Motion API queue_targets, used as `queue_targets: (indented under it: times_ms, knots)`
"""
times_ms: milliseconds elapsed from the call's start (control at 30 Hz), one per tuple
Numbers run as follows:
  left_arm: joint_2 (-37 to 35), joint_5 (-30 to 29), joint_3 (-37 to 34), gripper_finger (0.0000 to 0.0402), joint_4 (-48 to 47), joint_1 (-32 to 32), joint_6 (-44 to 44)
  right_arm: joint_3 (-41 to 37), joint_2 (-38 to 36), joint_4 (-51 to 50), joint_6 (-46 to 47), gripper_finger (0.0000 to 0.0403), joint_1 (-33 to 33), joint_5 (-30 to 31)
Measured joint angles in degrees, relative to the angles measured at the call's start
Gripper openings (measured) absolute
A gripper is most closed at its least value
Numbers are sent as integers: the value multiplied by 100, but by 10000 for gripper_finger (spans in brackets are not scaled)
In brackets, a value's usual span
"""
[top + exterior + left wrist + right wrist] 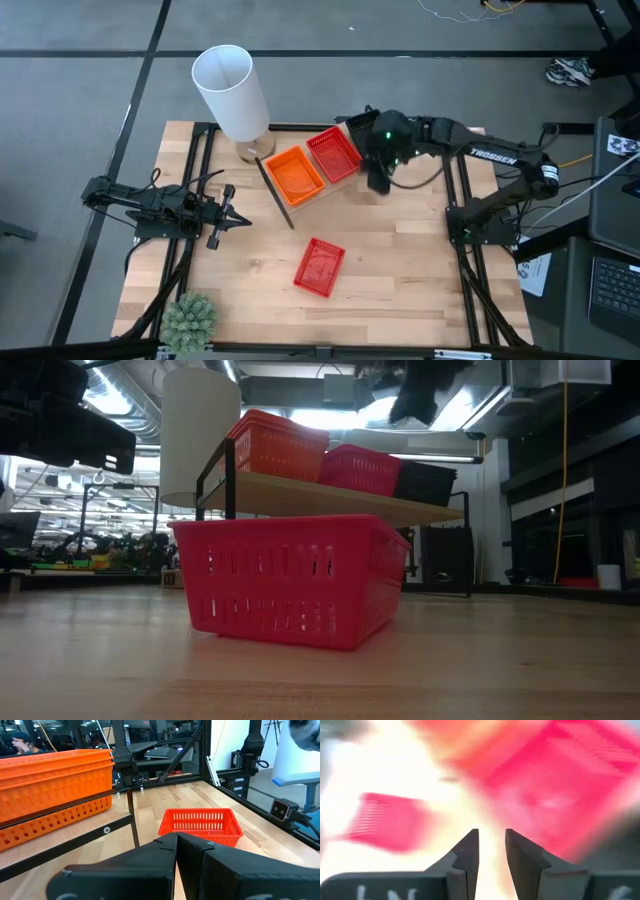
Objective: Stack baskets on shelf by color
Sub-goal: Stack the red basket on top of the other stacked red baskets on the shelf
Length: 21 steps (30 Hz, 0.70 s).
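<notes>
The worktop point(400, 260) carries the shelf point(277, 195) toward its twelve-o'clock edge in the high view. On the shelf sit the orange stack point(294, 172), the red stack point(334, 154) beside it, and the black stack point(425, 482), which in the high view is hidden beneath the right arm.

One loose red basket point(320, 267) lies alone on the bare wood, well apart from the shelf, at about six o'clock from it. Its long axis runs roughly from one o'clock to seven o'clock.

The right gripper point(380, 180) hangs just off the shelf's three-o'clock end, its fingers parted and empty; the loose basket lies at about seven o'clock from them. The left gripper point(228, 212) waits near the nine-o'clock side, fingers clenched on nothing, with the basket at about four o'clock. Neither arm is clearly nearer, though the right one, already parted, looks the likelier to fetch the basket for the red stack.
</notes>
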Motion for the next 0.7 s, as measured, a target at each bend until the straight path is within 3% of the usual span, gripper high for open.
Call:
queue_targets:
  times_ms: [100,167,233,333,433,567,700]
  knots:
    - [2,-1,-2,0,0,2,1,-166,-3,554,380,94,757,-990]
    - [0,-2,-2,0,0,2,0,-504,-2,1411,666,94,1425,-1038]
    - [2,-2,-2,0,0,2,0,-957,2,2566,1029,94,2092,-514]
    - [1,-2,-1,0,2,1,0,-1707,196,4720,1324,94,2989,729]
    - [0,-1,-1,0,1,1,-2,-2086,764,6188,1270,94,3622,1679]
    - [0,-2,-2,0,2,2,-2,-1568,1779,6292,1340,94,4023,1989]
    - [0,-2,-2,0,1,1,-2,-498,2736,5127,1507,94,4118,2423]
